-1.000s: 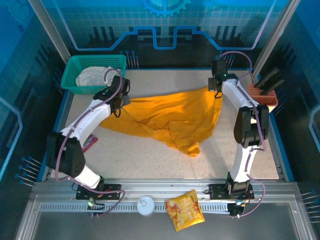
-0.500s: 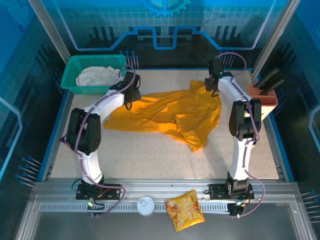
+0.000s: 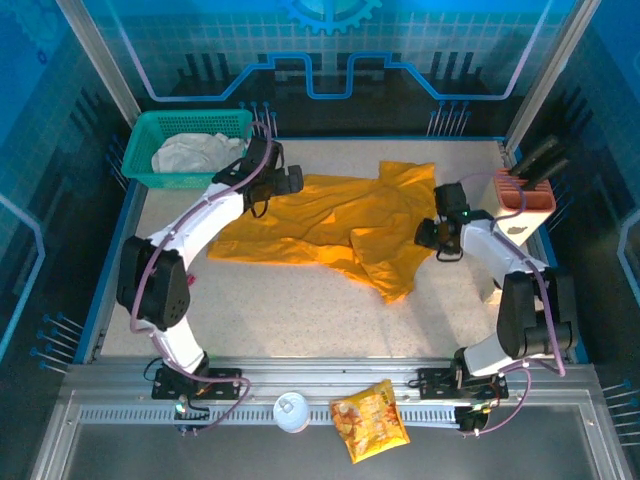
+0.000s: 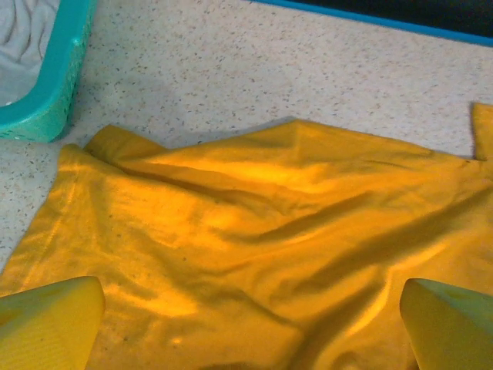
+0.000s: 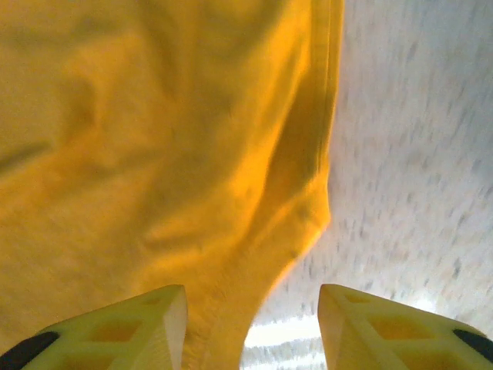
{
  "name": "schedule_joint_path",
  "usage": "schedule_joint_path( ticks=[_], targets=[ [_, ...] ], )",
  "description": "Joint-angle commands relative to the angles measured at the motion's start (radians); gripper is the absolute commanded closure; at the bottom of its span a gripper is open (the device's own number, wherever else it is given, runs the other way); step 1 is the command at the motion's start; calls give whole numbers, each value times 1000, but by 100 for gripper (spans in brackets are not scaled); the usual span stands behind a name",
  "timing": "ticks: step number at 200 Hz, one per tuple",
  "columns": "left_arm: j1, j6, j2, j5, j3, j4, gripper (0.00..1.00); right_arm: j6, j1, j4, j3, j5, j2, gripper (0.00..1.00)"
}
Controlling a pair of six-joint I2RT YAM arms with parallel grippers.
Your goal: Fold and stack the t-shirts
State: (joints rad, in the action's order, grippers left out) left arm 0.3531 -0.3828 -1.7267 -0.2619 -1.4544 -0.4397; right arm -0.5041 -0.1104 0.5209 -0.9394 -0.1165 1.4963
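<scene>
Over the bench's [image 3: 300, 320] far side, my left fingers [image 3: 291, 181] spread above mustard t-shirt [image 3: 330, 215], right fingers [image 3: 424, 236] parted by its hem, off-white t-shirt [image 3: 185, 153] half-buried in basket [image 3: 140, 142].

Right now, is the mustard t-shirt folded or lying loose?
Not folded: the mustard t-shirt lies rumpled and loosely spread on the table, with one flap doubled over near its lower right.
</scene>
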Motion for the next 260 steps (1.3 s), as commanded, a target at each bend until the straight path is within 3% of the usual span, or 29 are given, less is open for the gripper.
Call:
schedule_joint_path(
  ticks=[1,47,82,93,109,127,166,202,260],
  targets=[
    [11,-18,61,12,58,-97,2,-86,-9,-54,83,96,-10,53],
    [10,-140,72,-23,226,-145,15,-143,-71,-81,80,93,90,53],
    [8,-150,-89,-25,208,-163,31,-158,-100,-71,28,30,175,55],
    [7,-148,-152,-26,182,-164,36,-149,-100,-64,8,26,202,58],
    [7,-142,-237,-23,134,-176,45,-115,-97,-40,-41,16,244,72],
    [7,-141,-298,-17,99,-190,57,-59,-87,7,-110,-11,298,100],
    [7,-101,-336,-14,93,-197,100,62,-18,84,-247,-113,357,100],
    [7,-77,-338,-49,94,-214,100,192,30,111,-410,-212,381,100],
    [7,-69,-330,-40,96,-208,100,314,63,150,-713,-262,586,100]
  ],
)
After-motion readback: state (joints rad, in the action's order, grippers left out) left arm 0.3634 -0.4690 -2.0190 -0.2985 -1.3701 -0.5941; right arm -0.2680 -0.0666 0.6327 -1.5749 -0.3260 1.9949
